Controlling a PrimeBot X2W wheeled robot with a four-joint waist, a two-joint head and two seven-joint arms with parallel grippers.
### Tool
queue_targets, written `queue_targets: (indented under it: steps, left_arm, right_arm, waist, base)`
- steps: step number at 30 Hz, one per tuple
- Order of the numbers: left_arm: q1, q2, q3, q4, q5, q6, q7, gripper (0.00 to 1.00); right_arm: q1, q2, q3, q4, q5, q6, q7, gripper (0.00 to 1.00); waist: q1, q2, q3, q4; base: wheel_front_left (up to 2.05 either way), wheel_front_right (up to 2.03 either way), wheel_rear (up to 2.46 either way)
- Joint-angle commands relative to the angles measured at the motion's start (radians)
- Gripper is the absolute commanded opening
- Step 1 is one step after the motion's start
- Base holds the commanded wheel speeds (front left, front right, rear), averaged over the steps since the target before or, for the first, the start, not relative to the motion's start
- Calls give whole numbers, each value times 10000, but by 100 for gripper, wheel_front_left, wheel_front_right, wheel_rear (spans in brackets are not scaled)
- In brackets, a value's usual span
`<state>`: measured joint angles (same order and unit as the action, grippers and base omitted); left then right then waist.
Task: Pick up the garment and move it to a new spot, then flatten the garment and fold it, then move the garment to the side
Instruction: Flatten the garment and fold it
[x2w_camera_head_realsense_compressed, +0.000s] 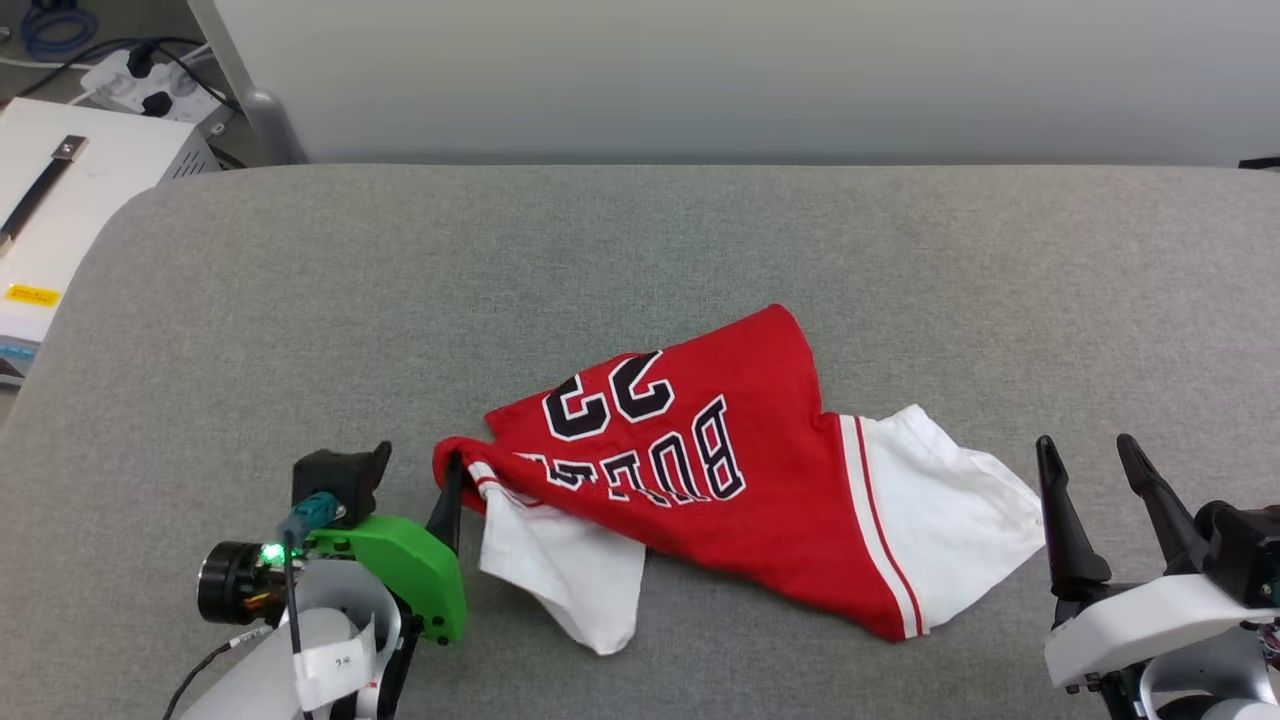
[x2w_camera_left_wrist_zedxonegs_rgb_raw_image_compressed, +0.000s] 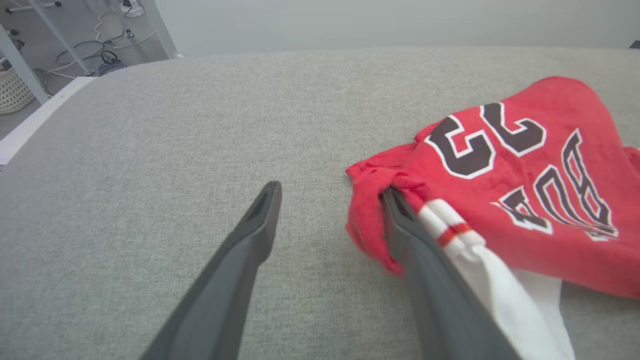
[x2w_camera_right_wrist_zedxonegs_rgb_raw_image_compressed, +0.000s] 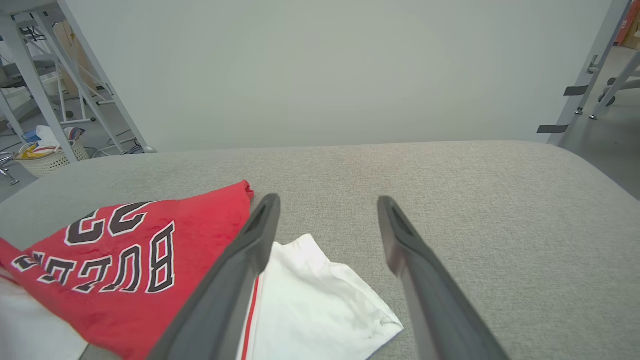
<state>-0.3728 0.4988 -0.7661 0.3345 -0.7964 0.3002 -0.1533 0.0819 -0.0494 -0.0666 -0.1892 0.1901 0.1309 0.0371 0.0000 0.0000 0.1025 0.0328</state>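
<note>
Your left gripper sat at the near left of the grey desk, its fingers spread wide and gripping nothing. One finger lay tucked into a bunched red fold at the shirt's edge, touching the cloth, while the other stood clear over bare desk. The red shirt lay crumpled and partly folded over itself near the front middle of the desk, between the two grippers. Its black, white-edged letters and number 23 faced up and read upside down from the head camera. One white sleeve with striped trim poked out from under the red cloth beside the left gripper; the other sleeve spread flat toward the right. Your right gripper stood at the near right, fingers open and empty, pointing toward the far edge of the desk, near that sleeve's edge. It did not touch the cloth. A white box stood off the desk's far left corner.
</note>
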Motion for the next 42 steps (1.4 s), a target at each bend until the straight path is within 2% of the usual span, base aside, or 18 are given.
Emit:
queue_targets:
  steps: [1, 11, 16, 19, 31, 36, 42]
  left_arm:
    - [255, -29, 205, -104, -118, 225, -309, 100]
    - [907, 375, 820, -1244, -98, 811, -828, 100]
    - [965, 754, 939, -1935, -31, 1096, -674, 100]
    - [921, 1047, 782, -2395, 34, 1030, -282, 100]
    - [202, 1822, -739, -4029, -89, -127, 2949, 100]
    - [-134, 1703, -1734, -4114, 10, -783, 4329, 100]
    - [-583, 1201, -2619, -3375, 43, -1512, 5459, 100]
  right_arm:
    - [114, -16, 15, -12, -66, -2, 37, 100]
    - [365, -12, -18, -133, -64, -2, 171, 100]
    - [424, -10, -60, -203, -27, -2, 205, 100]
    - [439, -10, -66, -245, 8, -2, 220, 100]
    - [363, -9, -34, -184, 166, -2, 134, 100]
    - [271, -9, -29, -138, 241, -2, 71, 100]
    - [70, -9, 0, -124, 271, -2, 13, 100]
  waist:
    - [0, 0, -248, 12]
    - [0, 0, -780, -22]
    - [0, 0, -869, -62]
    - [0, 0, -851, -99]
    - [0, 0, -581, -324]
    - [0, 0, -310, -425]
    - [0, 0, 146, -519]
  base:
    - [0, 0, 0]
    - [0, 0, 0]
    - [0, 0, 0]
    - [0, 0, 0]
    - [0, 0, 0]
    - [0, 0, 0]
    - [0, 0, 0]
